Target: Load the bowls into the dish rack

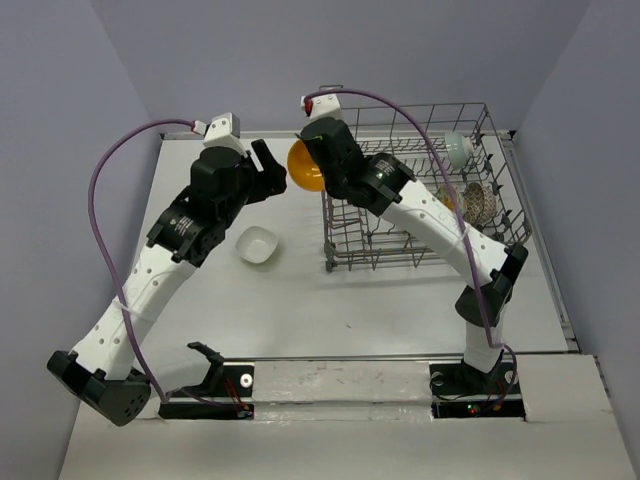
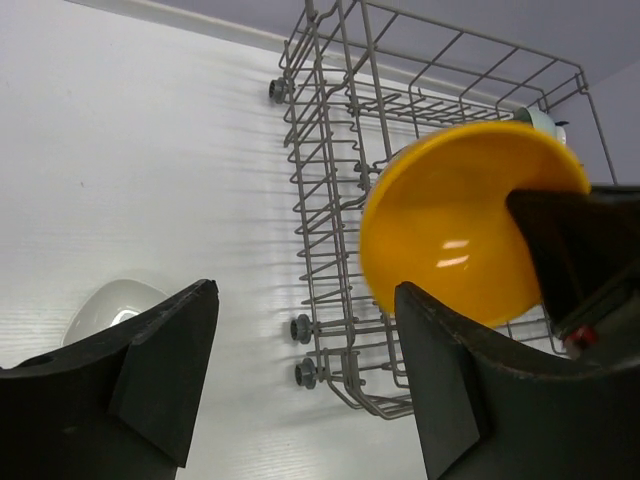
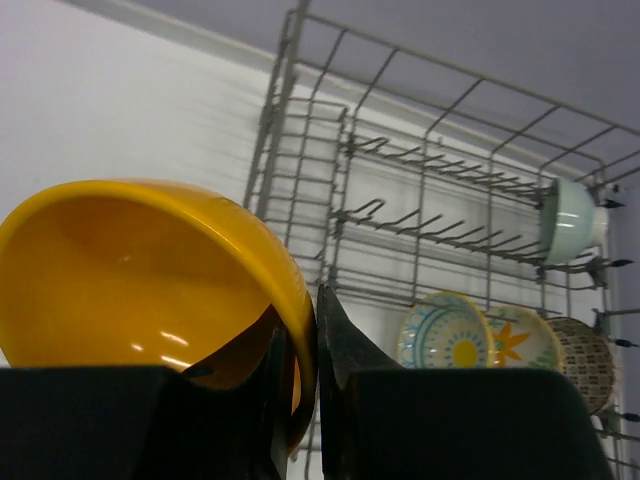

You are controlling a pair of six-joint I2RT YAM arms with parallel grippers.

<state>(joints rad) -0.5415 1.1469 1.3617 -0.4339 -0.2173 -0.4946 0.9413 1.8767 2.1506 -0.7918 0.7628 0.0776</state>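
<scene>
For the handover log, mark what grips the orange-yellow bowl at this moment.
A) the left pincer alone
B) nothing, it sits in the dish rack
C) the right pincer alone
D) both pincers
C: the right pincer is pinched on the rim of the orange-yellow bowl. The left pincer stands open, not closed on it, and the bowl is in the air beside the dish rack.

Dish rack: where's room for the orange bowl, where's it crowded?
Free: in the dish rack, the tine rows between its left wall and the blue-rimmed bowl. Crowded: the right end, where that bowl, the yellow-and-white bowl and the speckled bowl stand side by side, the teal bowl behind.
</scene>
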